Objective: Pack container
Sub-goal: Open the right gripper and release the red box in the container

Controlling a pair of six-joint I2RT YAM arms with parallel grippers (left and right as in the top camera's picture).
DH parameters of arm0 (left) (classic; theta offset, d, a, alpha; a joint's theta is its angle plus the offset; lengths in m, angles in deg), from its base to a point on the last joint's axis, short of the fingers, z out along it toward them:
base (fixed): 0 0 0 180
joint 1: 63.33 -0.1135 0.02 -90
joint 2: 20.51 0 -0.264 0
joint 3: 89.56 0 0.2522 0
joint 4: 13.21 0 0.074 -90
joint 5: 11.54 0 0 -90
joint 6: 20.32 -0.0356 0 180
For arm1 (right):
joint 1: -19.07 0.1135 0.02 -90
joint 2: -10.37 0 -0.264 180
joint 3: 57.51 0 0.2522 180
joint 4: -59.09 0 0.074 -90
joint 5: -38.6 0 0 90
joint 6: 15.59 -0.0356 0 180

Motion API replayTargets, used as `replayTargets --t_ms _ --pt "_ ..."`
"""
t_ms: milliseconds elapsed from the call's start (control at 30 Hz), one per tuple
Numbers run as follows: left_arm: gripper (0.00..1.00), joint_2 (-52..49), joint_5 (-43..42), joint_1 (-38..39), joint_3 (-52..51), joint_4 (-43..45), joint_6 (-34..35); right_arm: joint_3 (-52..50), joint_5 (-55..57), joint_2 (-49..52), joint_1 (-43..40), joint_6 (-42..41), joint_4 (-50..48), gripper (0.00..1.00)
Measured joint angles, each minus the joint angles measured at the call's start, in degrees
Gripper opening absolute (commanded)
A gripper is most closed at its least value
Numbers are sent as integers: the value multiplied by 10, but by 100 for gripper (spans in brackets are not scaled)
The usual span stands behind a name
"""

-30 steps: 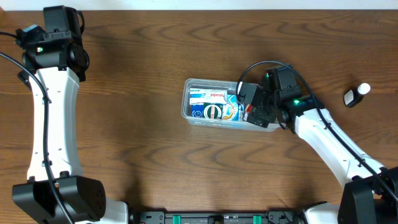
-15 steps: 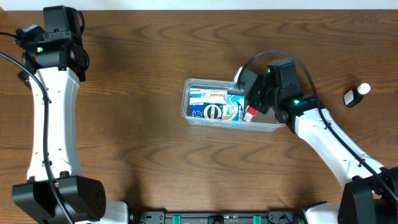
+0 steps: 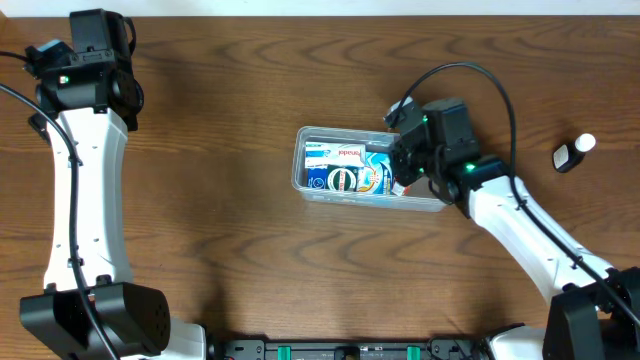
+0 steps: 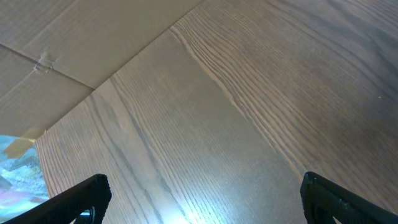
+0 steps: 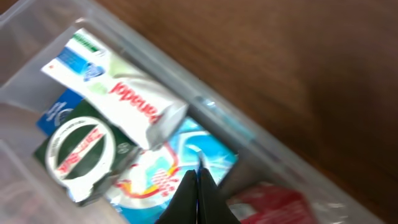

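Though blurred, "Panadol" on white box (image 5: 115, 94).

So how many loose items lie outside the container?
1: a small dark bottle with a white cap, on the table far right of the container. More may be hidden.

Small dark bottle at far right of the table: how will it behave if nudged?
The bottle seems to stand upright, so it probably tips over. It looks small, so likely light and easily knocked away.
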Motion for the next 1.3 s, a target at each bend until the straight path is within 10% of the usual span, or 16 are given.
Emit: replayTargets --t_ms 1300 --pt "98 0 0 0 0 0 0 -2 142 0 10 -19 129 1"
